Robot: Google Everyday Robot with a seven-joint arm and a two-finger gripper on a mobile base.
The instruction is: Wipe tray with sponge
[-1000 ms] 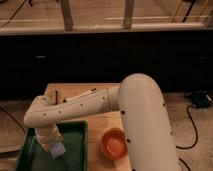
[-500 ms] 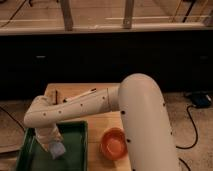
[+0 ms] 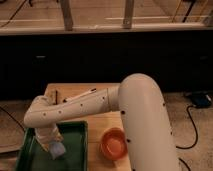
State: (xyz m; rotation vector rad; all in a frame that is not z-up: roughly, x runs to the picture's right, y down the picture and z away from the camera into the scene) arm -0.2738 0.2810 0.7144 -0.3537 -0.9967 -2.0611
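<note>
1. A wooden table (image 3: 102, 122) stands in front of a dark wall with a bright window band above it.
2. The tray (image 3: 75, 150) lies on the table's left front part, dark green with a raised rim, its long side running toward the camera.
3. The white arm (image 3: 100, 102) reaches from the lower right, bends over the table and turns down over the tray.
4. The gripper (image 3: 52, 142) hangs at the end of the arm, inside the tray's outline, pointing down at the tray floor.
5. The sponge (image 3: 56, 148) sits right at the gripper's tip, a small pale blue block on or just above the green floor near the tray's middle.
6. The gripper looks clamped on the sponge, since the block sits directly under the wrist; the fingers themselves are hard to make out.
7. An orange bowl (image 3: 114, 144) stands on the table just to the right of the tray, apart from its rim, and partly tucked under the big arm.
8. A black cable (image 3: 192, 127) trails over the floor on the right, near a dark blue object (image 3: 198, 98).
</note>
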